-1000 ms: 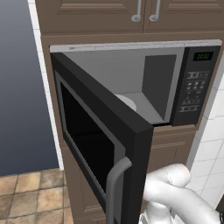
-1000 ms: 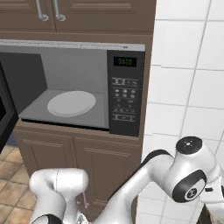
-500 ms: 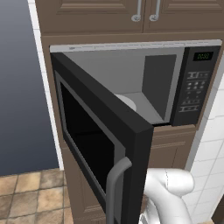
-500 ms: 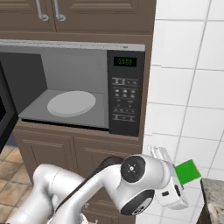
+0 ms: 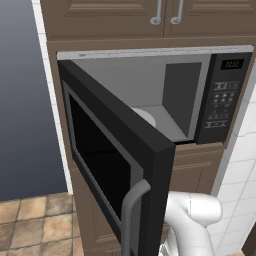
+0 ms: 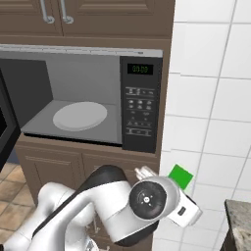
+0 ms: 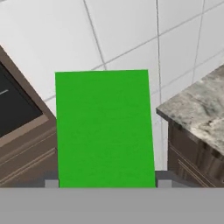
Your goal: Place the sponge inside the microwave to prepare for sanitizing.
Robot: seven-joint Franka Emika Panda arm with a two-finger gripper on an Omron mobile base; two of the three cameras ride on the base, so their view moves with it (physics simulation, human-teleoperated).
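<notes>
The sponge (image 7: 105, 127) shows its bright green face, with my gripper (image 7: 107, 183) shut on it, one grey fingertip (image 7: 51, 183) at each lower corner. In the right base view the sponge (image 6: 180, 176) peeks out behind my wrist, in front of the white tiles, below and right of the microwave (image 6: 139, 105). The microwave (image 5: 200, 100) stands open, its black door (image 5: 115, 165) swung out to the left. Its grey interior holds a white turntable plate (image 6: 80, 115).
A white tiled wall (image 6: 211, 98) runs to the right of the microwave. A stone counter (image 7: 197, 113) with a wooden front lies low on the right. Brown cabinets (image 6: 98, 19) sit above the microwave, and more sit below it. The open door (image 5: 145, 200) juts out close to my arm.
My arm has swung round. The sponge came into the right base view at the far right and has since moved left and slightly up. The microwave door has not moved.
</notes>
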